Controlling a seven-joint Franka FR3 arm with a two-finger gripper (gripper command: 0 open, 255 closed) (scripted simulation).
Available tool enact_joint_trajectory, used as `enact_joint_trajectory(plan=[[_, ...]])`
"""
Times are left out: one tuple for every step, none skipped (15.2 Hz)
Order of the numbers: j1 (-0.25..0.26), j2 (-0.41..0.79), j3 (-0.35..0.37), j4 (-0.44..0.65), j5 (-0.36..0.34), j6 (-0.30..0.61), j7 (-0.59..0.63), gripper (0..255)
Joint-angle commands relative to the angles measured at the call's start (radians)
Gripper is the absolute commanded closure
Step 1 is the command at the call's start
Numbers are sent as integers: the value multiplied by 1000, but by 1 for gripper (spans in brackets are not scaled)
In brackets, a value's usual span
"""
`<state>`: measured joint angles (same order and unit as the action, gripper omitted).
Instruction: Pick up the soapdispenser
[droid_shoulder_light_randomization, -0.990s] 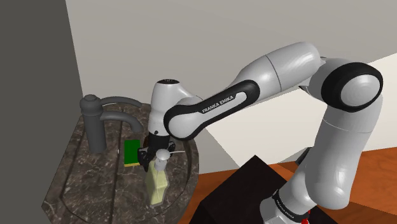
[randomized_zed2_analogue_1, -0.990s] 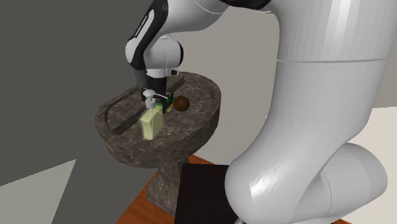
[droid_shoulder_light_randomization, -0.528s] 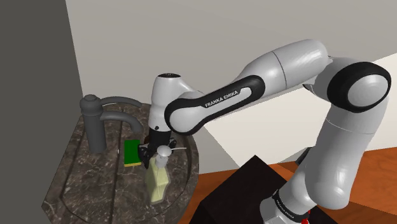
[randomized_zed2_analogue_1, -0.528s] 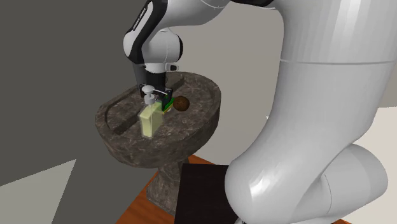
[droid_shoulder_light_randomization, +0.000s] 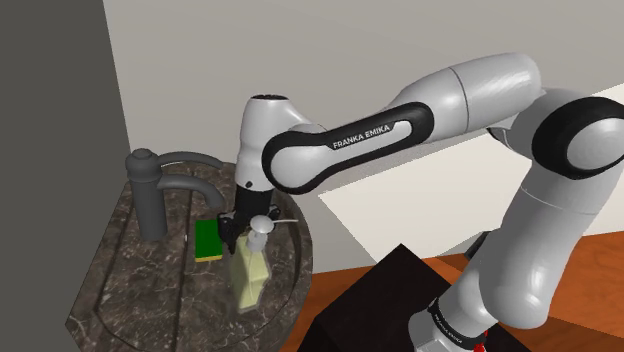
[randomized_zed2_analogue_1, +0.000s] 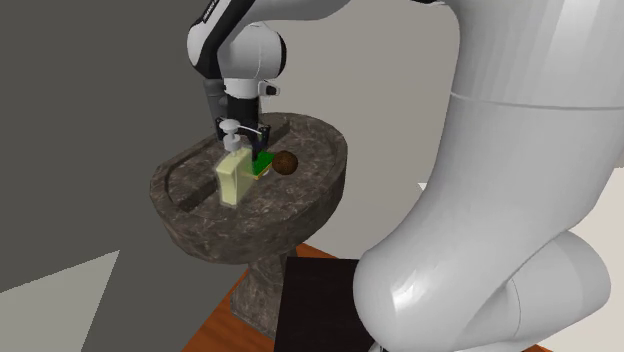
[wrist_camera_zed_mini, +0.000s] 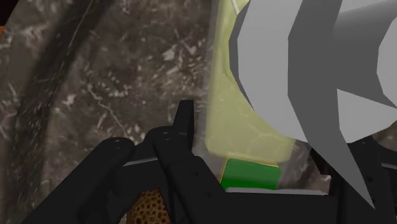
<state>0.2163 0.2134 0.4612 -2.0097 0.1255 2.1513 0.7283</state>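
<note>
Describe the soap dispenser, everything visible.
The soap dispenser is a pale yellow-green, translucent squarish bottle with a white pump head. It is roughly upright over the dark mottled sink, beside a green sponge. The gripper clasps its body under the pump. Whether its base touches the sink is unclear.

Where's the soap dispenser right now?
The soap dispenser is in the shoulder view's lower left, over the dark stone sink, just right of the green sponge, with its body clasped by the gripper.

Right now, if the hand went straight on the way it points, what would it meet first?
Probably the soap dispenser itself: the hand points down, clasping its body, the pale yellow bottle directly below; then the dark sink.
</note>
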Motion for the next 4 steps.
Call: enact_joint_trajectory(plan=[[-1, -12, 2, 15, 4, -26, 1, 255], [-2, -19, 2, 21, 6, -38, 2, 255], [-3, -20, 2, 22, 7, -40, 1, 255], [-3, -20, 2, 22, 7, -40, 2, 255]])
